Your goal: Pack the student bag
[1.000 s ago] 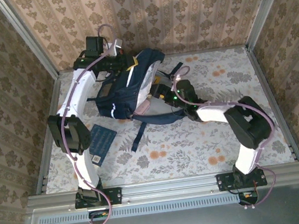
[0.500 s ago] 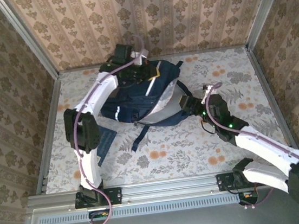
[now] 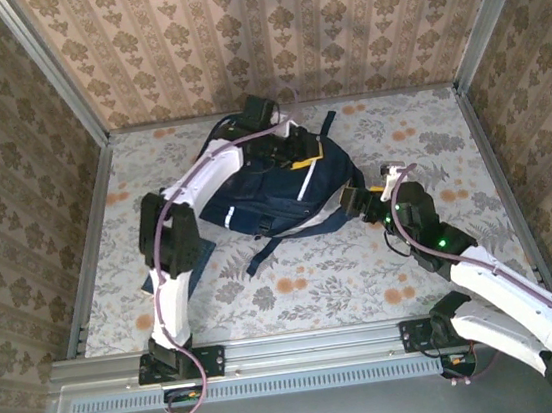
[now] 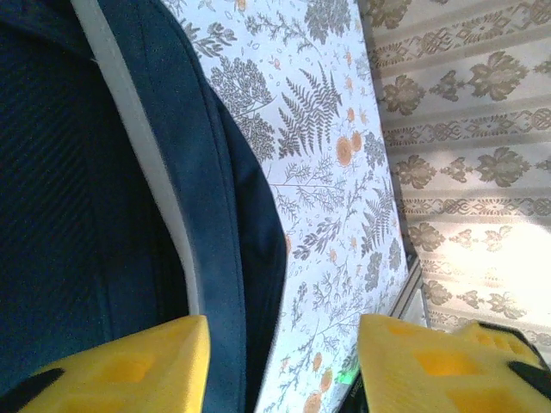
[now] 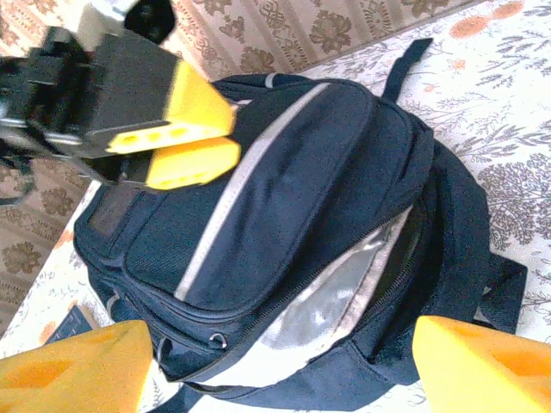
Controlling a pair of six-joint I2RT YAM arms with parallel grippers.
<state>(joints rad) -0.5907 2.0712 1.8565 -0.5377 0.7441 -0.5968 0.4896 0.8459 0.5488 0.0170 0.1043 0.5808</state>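
- Table (image 3: 307, 293), near left: dark flat item (image 5: 72, 323) lying outside the bag, beside its lower corner. Too little visible to name; judged as yet to go in.
- Right gripper (image 3: 354, 200): just beside the right flank of the bag, fingers spread wide, nothing between them, no contact discernible.
- Student bag (image 3: 264, 193): far middle of the table, lying on its back, front pocket and white stripe (image 5: 250, 181) upward, one strap trailing toward the near side.
- Main compartment: zip parted along the right side, silver lining (image 5: 344, 297) exposed in a narrow gap. Contents impossible to make out, so nothing confirmed as packed.
- Left gripper (image 5: 219, 136): at the far top end of the bag, yellow fingers apart. Bag's rim in the gap between them in the wrist view, but not pinched, as far as visible.
- Progress, as a judgement: early to middle stage, with the bag laid out and unzipped. Left to do: loading the loose item, closing the zip.
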